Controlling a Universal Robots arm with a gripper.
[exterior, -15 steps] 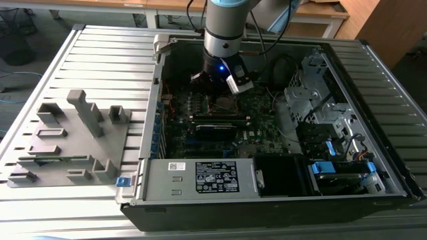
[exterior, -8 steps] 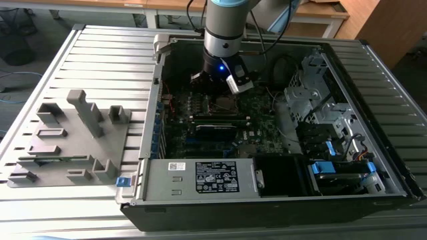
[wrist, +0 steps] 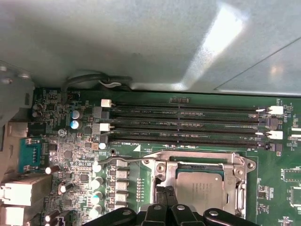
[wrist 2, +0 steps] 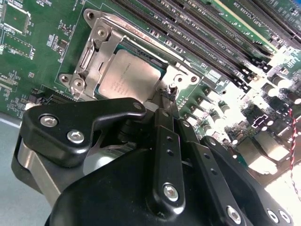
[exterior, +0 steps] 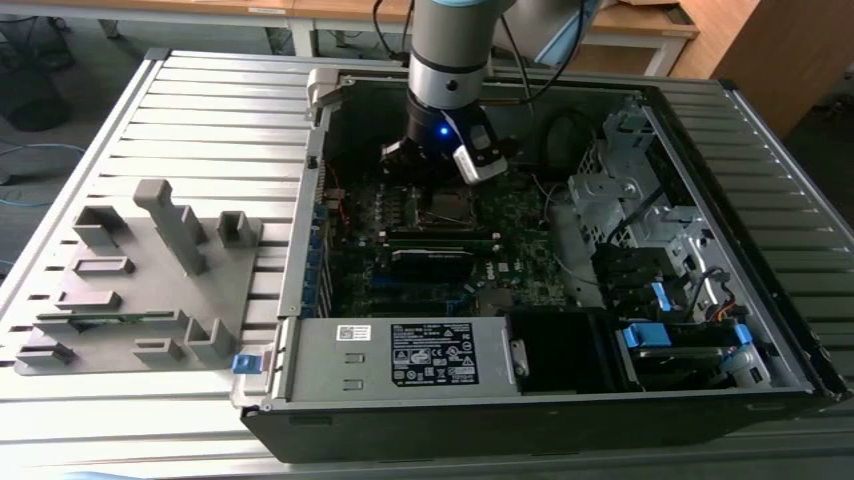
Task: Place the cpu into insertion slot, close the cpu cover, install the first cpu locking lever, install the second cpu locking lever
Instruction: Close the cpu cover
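Observation:
The cpu (wrist 2: pixel 127 77) (wrist: pixel 200 190), a dull silver square, lies flat in the insertion slot (wrist 2: pixel 186 71) on the green motherboard. Lying down around it is the cpu cover (wrist 2: pixel 100 52) (wrist: pixel 233 181), with the chip showing through its window. A thin wire locking lever (wrist: pixel 124 161) runs out from the socket's corner over the board. My gripper (wrist 2: pixel 167 96) (wrist: pixel 165 192) is shut, its black fingertips pressed together at the socket's edge beside the cover. In the exterior view my gripper (exterior: pixel 441 180) hangs just above the socket (exterior: pixel 447 206) inside the open computer case.
Long black memory slots (wrist: pixel 188 125) (wrist 2: pixel 211 37) run beside the socket. Capacitors (wrist: pixel 96 183) stand near the lever. The case wall (wrist: pixel 141 37) rises behind the board. A grey parts fixture (exterior: pixel 134 270) lies at the exterior view's left, the power supply (exterior: pixel 400 355) at the front, and a drive cage (exterior: pixel 641 220) at the right.

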